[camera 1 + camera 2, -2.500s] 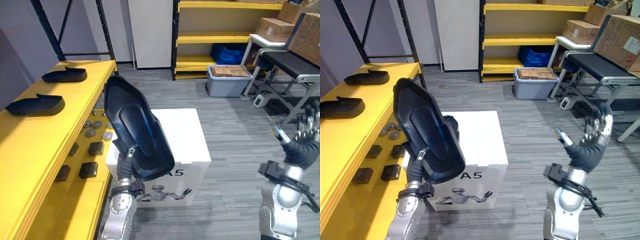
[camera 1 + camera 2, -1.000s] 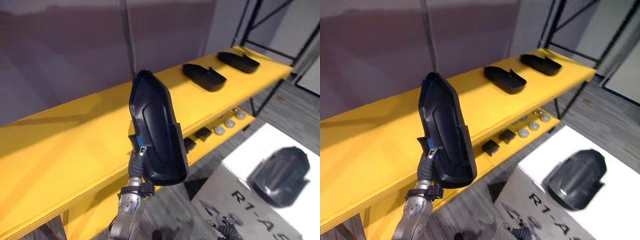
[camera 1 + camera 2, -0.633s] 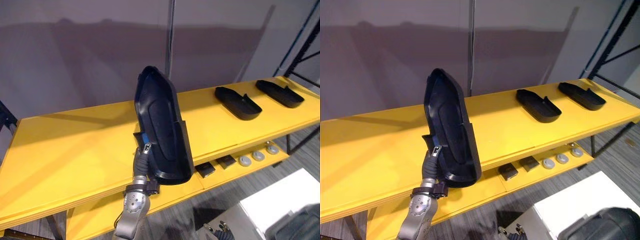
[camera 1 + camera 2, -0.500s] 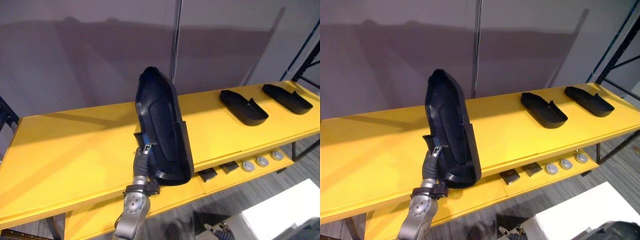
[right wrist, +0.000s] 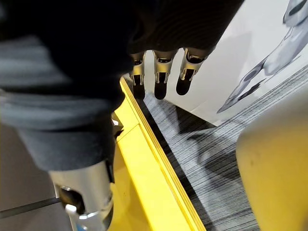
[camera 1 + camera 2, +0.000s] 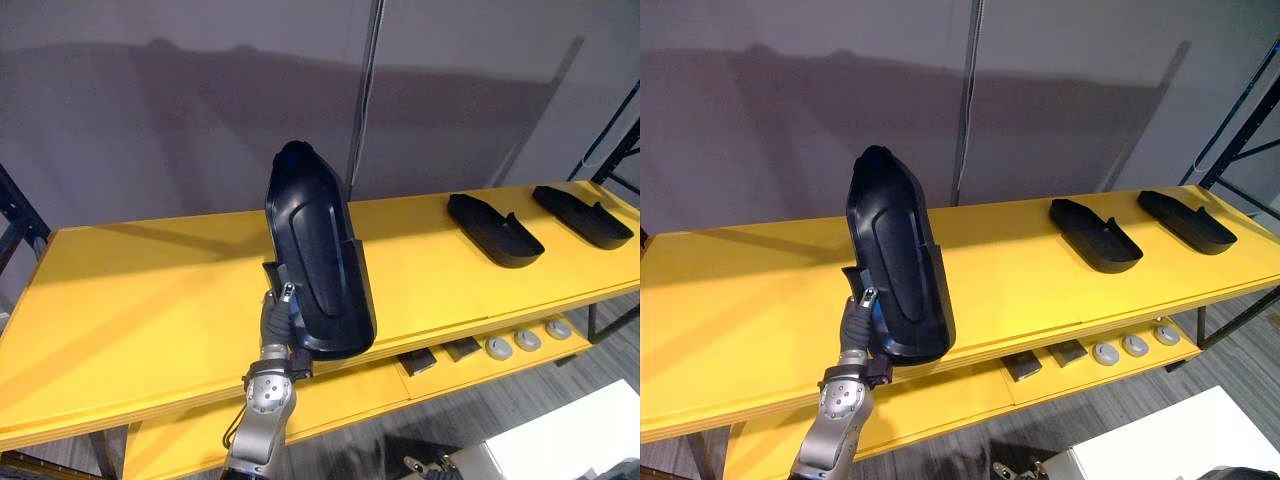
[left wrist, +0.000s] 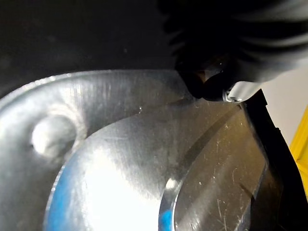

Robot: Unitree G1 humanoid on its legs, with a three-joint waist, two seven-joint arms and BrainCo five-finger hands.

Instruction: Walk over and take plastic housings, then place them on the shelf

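My left hand (image 6: 274, 322) is shut on the lower end of a large black plastic housing (image 6: 316, 258), holding it upright in front of the yellow shelf top (image 6: 150, 290). In the left wrist view the housing's glossy inner face (image 7: 125, 159) is right against the camera, with a dark fingertip (image 7: 215, 89) pressed on it. Two more black housings (image 6: 494, 229) (image 6: 583, 216) lie flat on the shelf at the far right. My right hand (image 5: 159, 72) hangs with relaxed fingers and holds nothing, beside the shelf's edge (image 5: 154, 159).
A lower yellow shelf (image 6: 340, 395) carries small black blocks (image 6: 462, 348) and grey discs (image 6: 527, 340). A grey wall stands behind the shelf, with a dark upright post (image 6: 366, 90). A white box's corner (image 6: 1160, 440) shows at the lower right on grey carpet (image 5: 211, 144).
The view has swung from the white box and aisle round to face the yellow shelf. My left hand has kept the housing upright throughout, and it now stands a little higher.
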